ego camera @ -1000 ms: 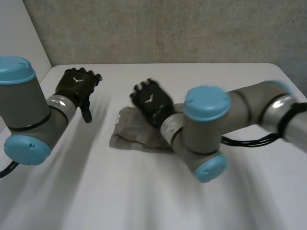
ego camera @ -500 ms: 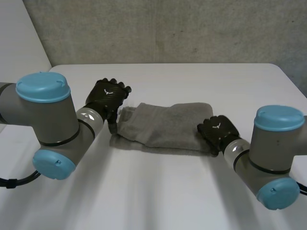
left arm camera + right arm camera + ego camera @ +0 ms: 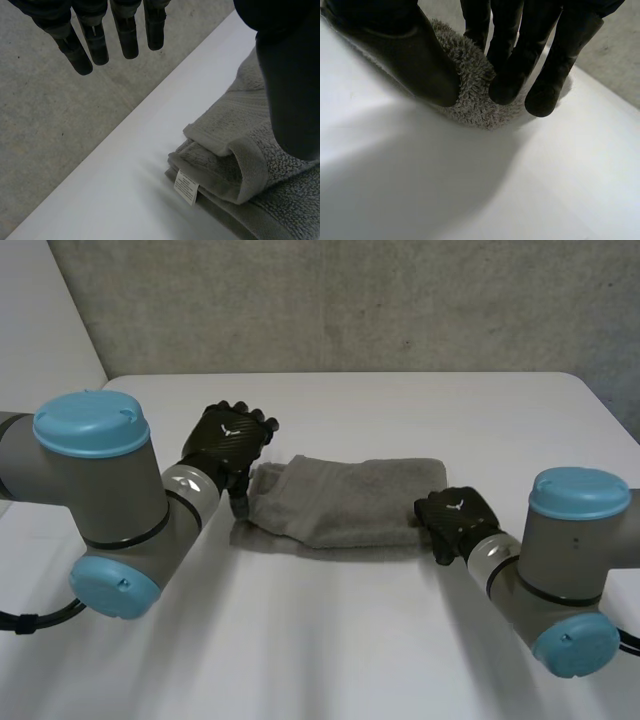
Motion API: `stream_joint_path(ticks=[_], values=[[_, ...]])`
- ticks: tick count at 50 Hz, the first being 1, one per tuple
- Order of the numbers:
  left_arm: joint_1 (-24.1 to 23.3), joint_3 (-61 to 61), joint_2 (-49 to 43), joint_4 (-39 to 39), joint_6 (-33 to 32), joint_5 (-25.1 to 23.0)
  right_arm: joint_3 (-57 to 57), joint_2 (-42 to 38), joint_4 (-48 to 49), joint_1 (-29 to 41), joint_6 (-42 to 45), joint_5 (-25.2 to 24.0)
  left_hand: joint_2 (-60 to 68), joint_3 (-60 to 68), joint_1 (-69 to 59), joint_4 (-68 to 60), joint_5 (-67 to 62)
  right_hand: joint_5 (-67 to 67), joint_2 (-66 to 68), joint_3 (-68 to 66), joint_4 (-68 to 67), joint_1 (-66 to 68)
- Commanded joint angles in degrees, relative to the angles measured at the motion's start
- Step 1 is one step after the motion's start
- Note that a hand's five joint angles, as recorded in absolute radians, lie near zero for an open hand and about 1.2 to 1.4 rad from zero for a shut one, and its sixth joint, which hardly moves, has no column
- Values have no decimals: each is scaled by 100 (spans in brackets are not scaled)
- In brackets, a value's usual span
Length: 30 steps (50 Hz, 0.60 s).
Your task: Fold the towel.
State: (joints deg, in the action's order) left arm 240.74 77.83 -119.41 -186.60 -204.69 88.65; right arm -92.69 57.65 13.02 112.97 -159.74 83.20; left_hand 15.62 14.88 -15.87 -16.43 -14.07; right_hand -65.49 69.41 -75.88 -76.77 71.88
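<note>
Towel (image 3: 345, 502), grey and folded, lies on white table (image 3: 400, 410) between the hands; left hand (image 3: 232, 443) at one end, fingers (image 3: 127, 35) straight, thumb over the cloth, nothing gripped; right hand (image 3: 455, 520) pinches the opposite end between thumb and fingers (image 3: 507, 75).
</note>
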Motion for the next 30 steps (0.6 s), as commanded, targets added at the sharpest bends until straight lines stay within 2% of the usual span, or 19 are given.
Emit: stream_joint_path(ticks=[1, 5, 10, 12, 16, 18, 23, 26, 30], values=[[-10, 31, 84, 0, 148, -5, -171, 562, -72, -257, -5, -50, -305, -231, 330, 386, 1150, -451, 1059, -412, -323, 812], [8, 49, 128, 9, 175, -5, -259, 730, -169, -425, 118, -147, -305, -231, 330, 386, 1150, -451, 1059, -412, -323, 812], [-1, 128, 155, 9, 175, -5, -285, 932, -511, -882, 672, -402, -305, -231, 330, 386, 1150, -451, 1059, -412, -323, 812], [-1, 189, 216, 9, 175, 3, -110, 958, -853, -1197, 1144, -568, -338, -264, 363, 420, 1184, -451, 1059, -412, -323, 812], [-1, 224, 260, 9, 175, 3, 348, 932, -1092, -1313, 1516, -648, -339, -264, 363, 420, 1184, -451, 1059, -412, -323, 812], [8, 216, 269, 9, 175, 3, 594, 888, -1188, -1225, 1595, -674, -339, -264, 363, 420, 1184, -451, 1059, -412, -323, 812], [25, 128, 330, 9, 184, 3, 1628, 485, -1346, -138, 1560, -814, -339, -264, 363, 420, 1184, -451, 1059, -412, -323, 812], [16, 92, 330, 0, 184, 3, 1842, 334, -1355, 111, 1560, -841, -339, -264, 363, 420, 1184, -451, 1059, -412, -323, 812], [-36, -65, 330, 9, 193, 3, 2201, -121, -1347, 978, 1560, -1130, -372, -298, 397, 454, 1217, -451, 1059, -412, -323, 812]])
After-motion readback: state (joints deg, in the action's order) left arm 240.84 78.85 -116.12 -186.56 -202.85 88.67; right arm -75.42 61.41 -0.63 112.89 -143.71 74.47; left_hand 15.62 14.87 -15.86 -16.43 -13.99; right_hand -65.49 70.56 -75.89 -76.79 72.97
